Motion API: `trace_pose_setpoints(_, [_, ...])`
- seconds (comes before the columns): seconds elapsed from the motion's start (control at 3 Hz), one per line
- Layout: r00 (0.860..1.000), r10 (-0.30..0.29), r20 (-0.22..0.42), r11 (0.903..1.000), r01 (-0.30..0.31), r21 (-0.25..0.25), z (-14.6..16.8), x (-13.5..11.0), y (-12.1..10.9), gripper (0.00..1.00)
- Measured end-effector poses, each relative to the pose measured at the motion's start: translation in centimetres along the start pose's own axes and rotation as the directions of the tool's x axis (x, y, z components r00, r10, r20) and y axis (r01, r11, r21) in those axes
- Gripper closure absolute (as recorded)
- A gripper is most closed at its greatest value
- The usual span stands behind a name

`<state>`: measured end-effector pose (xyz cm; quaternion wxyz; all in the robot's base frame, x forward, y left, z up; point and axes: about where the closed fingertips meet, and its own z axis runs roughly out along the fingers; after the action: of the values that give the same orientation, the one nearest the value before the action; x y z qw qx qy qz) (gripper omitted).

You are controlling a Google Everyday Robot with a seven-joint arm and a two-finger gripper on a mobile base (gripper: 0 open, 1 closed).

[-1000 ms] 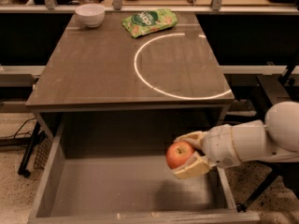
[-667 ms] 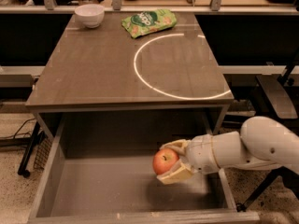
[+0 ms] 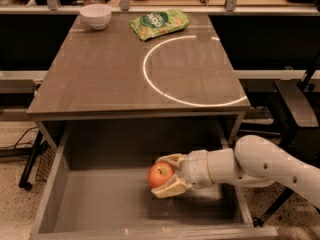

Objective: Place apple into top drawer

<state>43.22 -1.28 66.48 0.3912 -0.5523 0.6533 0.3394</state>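
Brown worktop point(image 3: 100, 79) carries a white bowl point(image 3: 95, 15) and a green bag point(image 3: 159, 23), with a light ring beside them. My end effector point(image 3: 163, 176) clamps the apple point(image 3: 160, 174) inside the open top drawer point(image 3: 90, 204) — whether the apple touches the drawer floor is unclear.

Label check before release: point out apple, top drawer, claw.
apple point(image 3: 161, 175): camera view, middle of its red skin.
top drawer point(image 3: 100, 201): camera view, bare floor left of the apple.
claw point(image 3: 158, 177): camera view, midway between fingertips, inside the drawer, gripping the apple.
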Motion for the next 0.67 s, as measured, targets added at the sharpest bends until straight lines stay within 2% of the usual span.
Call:
trace_pose_setpoints(0.33, [0.999,-0.008,0.049,0.9999,0.008,-0.009,3.1,-0.3,0.0,0.76])
trace_pose_setpoints(0.67, [0.998,-0.013,0.068,0.9998,0.014,-0.014,4.5,-0.4,0.3,0.53])
